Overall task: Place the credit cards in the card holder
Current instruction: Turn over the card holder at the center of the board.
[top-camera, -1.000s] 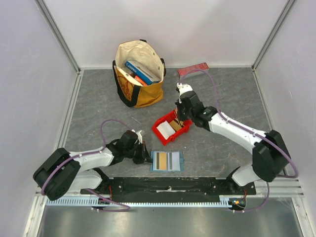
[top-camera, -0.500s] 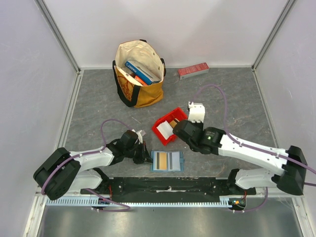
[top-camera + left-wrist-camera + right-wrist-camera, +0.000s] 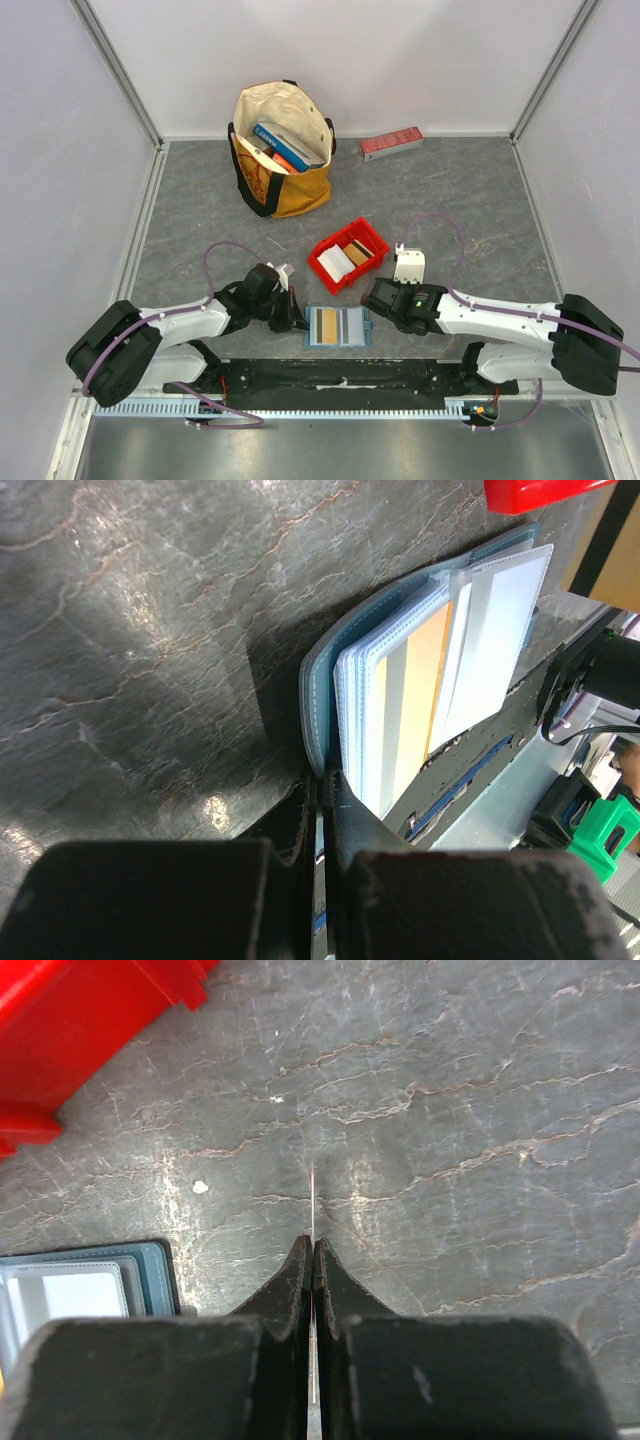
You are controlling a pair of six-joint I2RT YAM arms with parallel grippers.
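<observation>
Swinging off the red bin [image 3: 368, 272], the right arm has come back toward the near edge of the table [image 3: 470, 200] over the last second. The right gripper [image 3: 370, 292] now sits low between the bin and the right end of the card holder [image 3: 352, 327], close to both. In the right wrist view, the right gripper [image 3: 313, 1245] has its fingers [image 3: 290, 1280] pressed almost together on a credit card [image 3: 313, 1195]. The card shows edge-on as a thin pale sliver poking past the tips over bare table. The holder's teal corner [image 3: 160, 1270] shows at the lower left of that view and the bin's wall [image 3: 80, 1020] at the upper left.

The left arm has not shifted. The left gripper [image 3: 298, 318] stays at the left end of the holder, and the left wrist view shows it [image 3: 322, 785] with its fingers narrow, clamped on the edge of the teal cover [image 3: 318, 710].

The holder lies open and flat by the middle of the near edge. An orange-tan card [image 3: 327, 325] sits in its left pocket, also seen through the clear sleeves [image 3: 415, 680], and the sleeves beside it look pale.

A white card [image 3: 335, 262] and a brown card [image 3: 357, 252] lie inside the bin, near the table's centre. A tote bag [image 3: 285, 195] holding books stands toward the far left corner. A long red box [image 3: 391, 143] lies against the far edge, right of the middle.
</observation>
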